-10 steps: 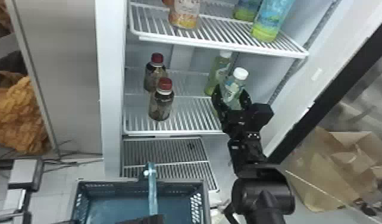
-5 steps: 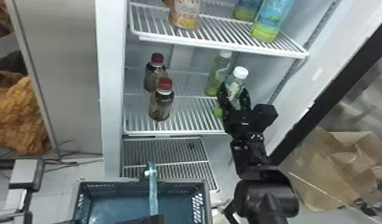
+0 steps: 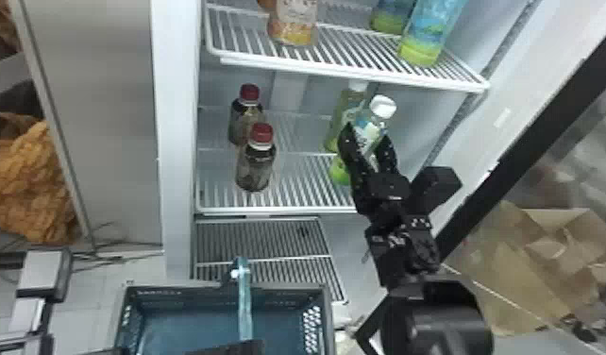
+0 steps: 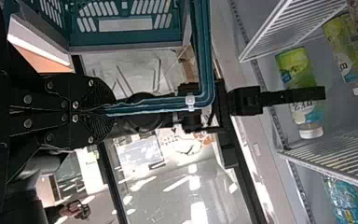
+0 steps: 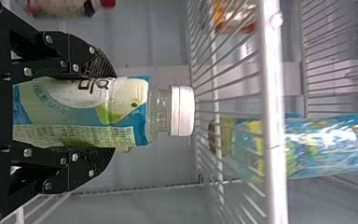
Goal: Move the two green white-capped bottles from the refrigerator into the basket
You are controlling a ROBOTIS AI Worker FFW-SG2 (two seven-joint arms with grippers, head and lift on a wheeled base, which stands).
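Note:
In the head view my right gripper (image 3: pixel 367 134) is shut on the front green white-capped bottle (image 3: pixel 366 152), slightly tilted at the middle shelf. The second green white-capped bottle (image 3: pixel 346 113) is just behind. In the right wrist view, the fingers of that gripper (image 5: pixel 115 112) press both sides of the bottle's label (image 5: pixel 81 109). My left gripper (image 3: pixel 231 348) is at the bottom edge, below the basket's blue handle (image 3: pixel 245 302); in the left wrist view, this gripper (image 4: pixel 108 110) is shut on the handle (image 4: pixel 158 105). The basket (image 3: pixel 292 286) stands before the refrigerator (image 3: pixel 175 141).
Two red-capped dark bottles (image 3: pixel 256 163) stand on the middle shelf's left side. The upper shelf (image 3: pixel 363 73) holds an orange-labelled bottle (image 3: pixel 293 23) and blue-green ones (image 3: pixel 425 40). The open door's dark frame (image 3: pixel 519 160) slants along the right, beside crumpled brown paper (image 3: pixel 519 278).
My right gripper has gone from open around the front green bottle to shut on it, shifting slightly right and then upward. The bottle has risen a little. My left gripper has barely moved.

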